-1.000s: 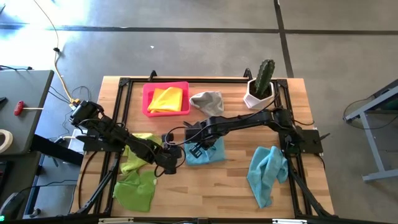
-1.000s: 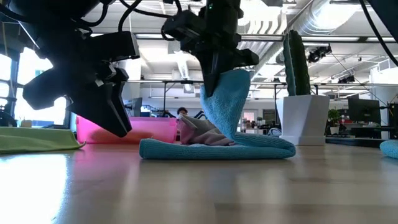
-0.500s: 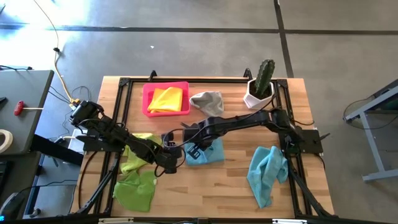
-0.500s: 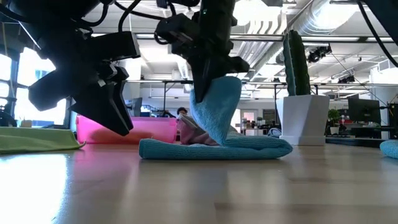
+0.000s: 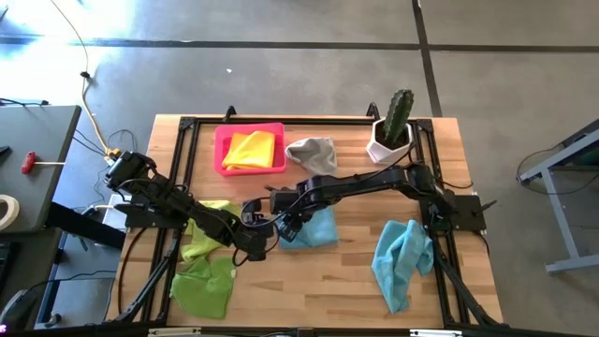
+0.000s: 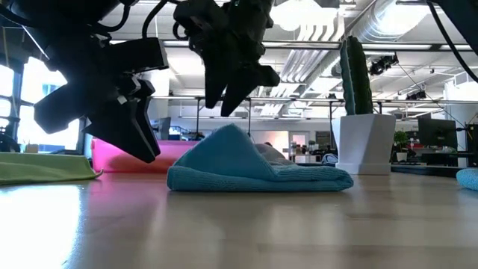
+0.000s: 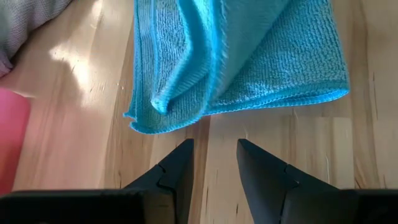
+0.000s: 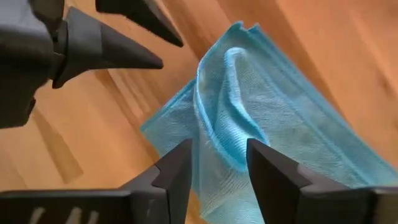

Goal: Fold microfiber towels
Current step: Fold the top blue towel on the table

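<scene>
Your work surface is a pale wooden table (image 5: 309,281) with a black frame along its edges, standing on a grey concrete floor. At the far side you have a pink tray (image 5: 249,150) holding a folded yellow towel (image 5: 251,148), a crumpled grey towel (image 5: 312,150) just beside the tray, and a cactus in a white pot (image 5: 391,131) near the far right corner.

Near the table's middle lies a light blue towel (image 5: 314,227), folded over on itself into a low mound with one loose edge standing up along its top. Your right gripper (image 5: 285,223) hangs just above its left end, fingers (image 8: 177,171) parted and empty, the cloth let go beneath them. In the low view that gripper (image 6: 228,93) is clear of the towel (image 6: 258,168), with air between the tips and the fabric.

Your left gripper (image 5: 253,239) sits low over the bare wood just to the left of the same towel, its fingers (image 7: 177,171) set a little apart with nothing between them, pointing at the towel's near edge (image 7: 236,62) without touching it.

A lime towel (image 5: 208,229) lies under the left arm, a green towel (image 5: 206,285) sits near the front left corner, and a second light blue towel (image 5: 401,257) lies rumpled at the right.
</scene>
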{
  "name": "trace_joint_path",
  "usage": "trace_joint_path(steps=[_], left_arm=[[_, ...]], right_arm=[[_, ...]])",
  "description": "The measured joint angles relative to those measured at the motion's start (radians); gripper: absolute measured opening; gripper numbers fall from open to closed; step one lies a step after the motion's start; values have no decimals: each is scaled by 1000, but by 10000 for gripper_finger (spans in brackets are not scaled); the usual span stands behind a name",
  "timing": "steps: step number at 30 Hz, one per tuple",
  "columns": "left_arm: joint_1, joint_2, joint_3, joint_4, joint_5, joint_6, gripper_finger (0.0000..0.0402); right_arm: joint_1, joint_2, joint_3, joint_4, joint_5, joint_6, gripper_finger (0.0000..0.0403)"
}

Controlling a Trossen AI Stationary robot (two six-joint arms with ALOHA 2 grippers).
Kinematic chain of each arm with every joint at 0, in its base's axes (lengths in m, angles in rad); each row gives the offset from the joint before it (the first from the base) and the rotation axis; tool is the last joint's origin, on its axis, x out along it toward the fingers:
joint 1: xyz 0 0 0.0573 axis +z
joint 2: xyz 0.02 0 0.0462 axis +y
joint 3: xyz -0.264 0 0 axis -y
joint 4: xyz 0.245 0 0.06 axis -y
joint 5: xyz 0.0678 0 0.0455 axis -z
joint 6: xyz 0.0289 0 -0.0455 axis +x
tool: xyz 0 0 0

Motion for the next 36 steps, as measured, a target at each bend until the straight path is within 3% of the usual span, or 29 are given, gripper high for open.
trace_joint_path(steps=[9,14,20,24,31,36], left_arm=[[-1,0,0,0,0,-19,112],[-11,0,0,0,1,-19,112],[-30,0,0,27,4,-16,112],[-53,0,0,134,14,80,112],[-98,0,0,391,86,293,112],[-93,6,0,472,79,315,119]], right_arm=[[11,-2,95,-350,189,-67,149],[42,-1,5,-355,372,-49,149],[68,-1,-96,-153,284,-158,149],[94,-1,-102,-164,246,-246,149],[166,-14,-102,-282,317,-304,149],[203,-39,-177,-247,350,-311,149]])
